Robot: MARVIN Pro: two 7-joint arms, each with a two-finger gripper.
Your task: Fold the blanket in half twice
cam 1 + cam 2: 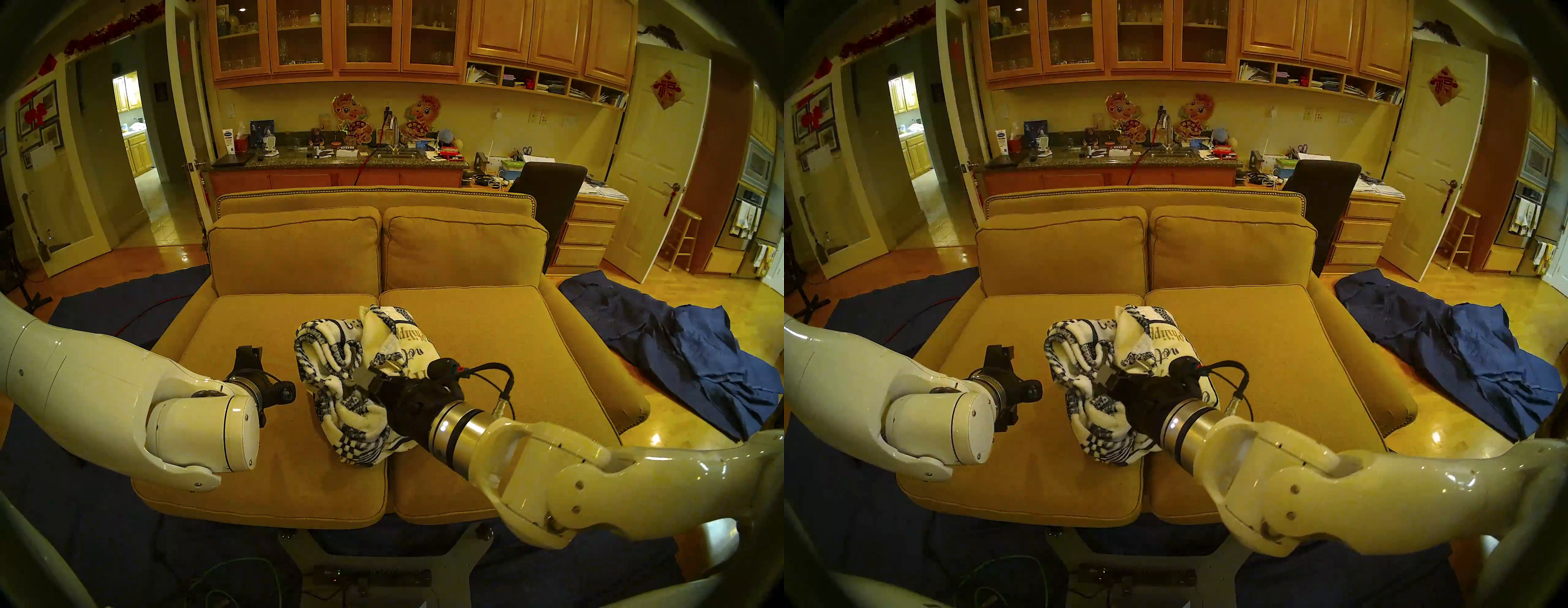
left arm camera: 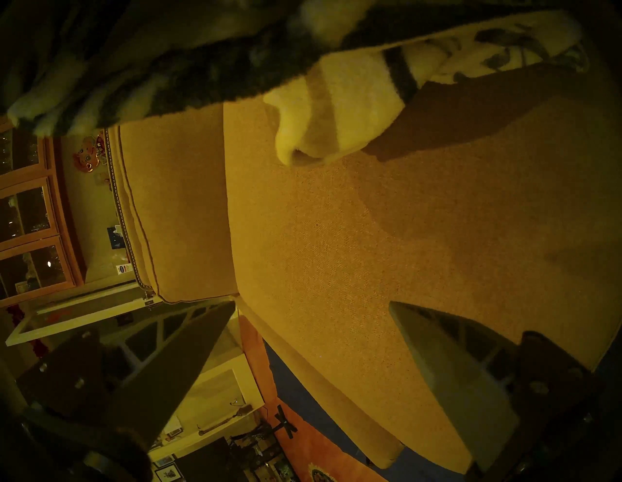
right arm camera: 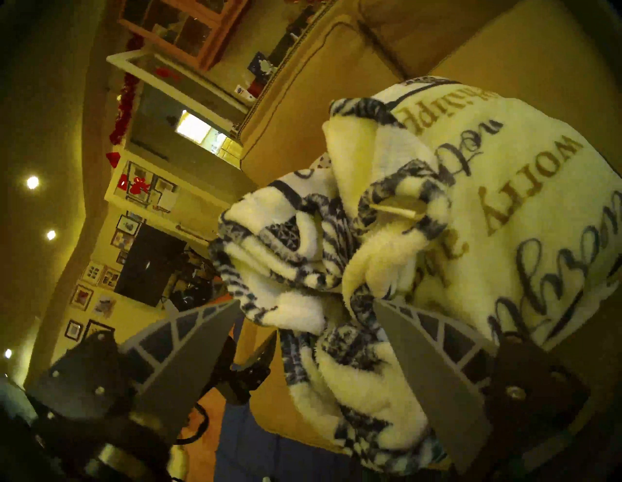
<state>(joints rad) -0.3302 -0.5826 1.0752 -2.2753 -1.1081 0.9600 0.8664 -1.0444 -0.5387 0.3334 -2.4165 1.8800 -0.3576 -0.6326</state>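
The left arm's fingers [image 1: 248, 352] [image 3: 304, 303] gape empty beside the crumpled blanket [image 1: 339, 407] on the sofa [image 1: 509, 352]; the right arm's are open around folds of it.

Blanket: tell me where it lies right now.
In the head views the blanket lies bunched in a heap on the sofa, straddling the seam between the two seat cushions, with the right gripper over it and the left gripper apart to its left.

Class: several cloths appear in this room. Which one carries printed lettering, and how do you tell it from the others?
The blanket, bunched on the sofa seat: cream fleece with lettering and a checkered navy edge. The dark blue cloth on the floor is plain.
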